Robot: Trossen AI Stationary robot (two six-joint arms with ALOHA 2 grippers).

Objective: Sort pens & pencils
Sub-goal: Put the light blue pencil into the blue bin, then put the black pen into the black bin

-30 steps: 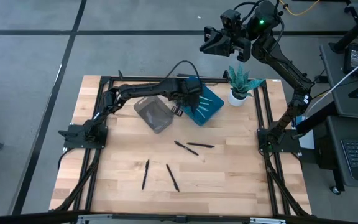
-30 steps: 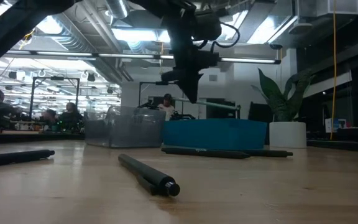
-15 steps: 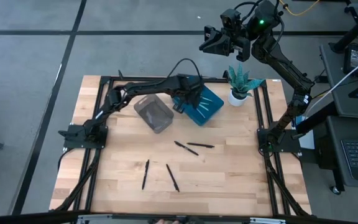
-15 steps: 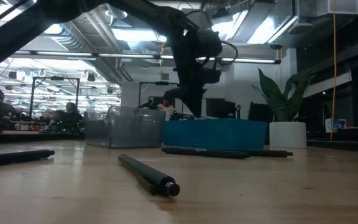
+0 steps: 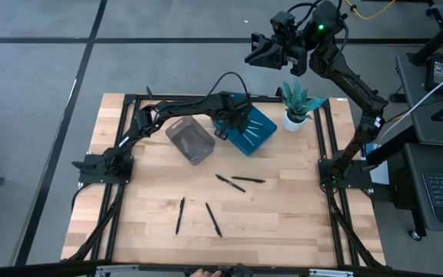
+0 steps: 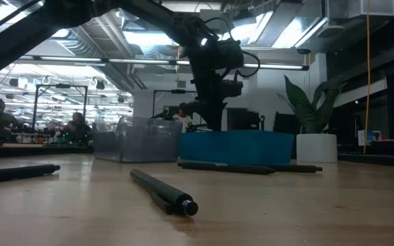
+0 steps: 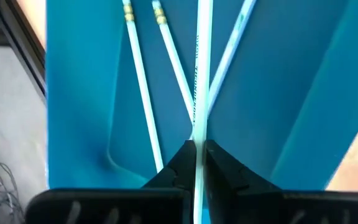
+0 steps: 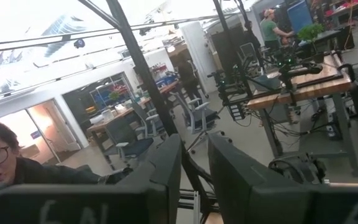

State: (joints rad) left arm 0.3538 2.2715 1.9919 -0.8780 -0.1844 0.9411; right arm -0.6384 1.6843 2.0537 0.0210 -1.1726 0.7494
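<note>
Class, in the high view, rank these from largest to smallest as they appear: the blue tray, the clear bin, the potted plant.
1. blue tray and clear bin: too alike to rank, and the left gripper hides part of the tray.
2. potted plant, smallest.

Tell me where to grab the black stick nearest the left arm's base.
Take the black stick at its middle, from straight above. It lies flat on the table with bare wood all round, so set the jaws across its thin width. The left gripper is busy, shut on a light blue stick over the blue tray.
</note>
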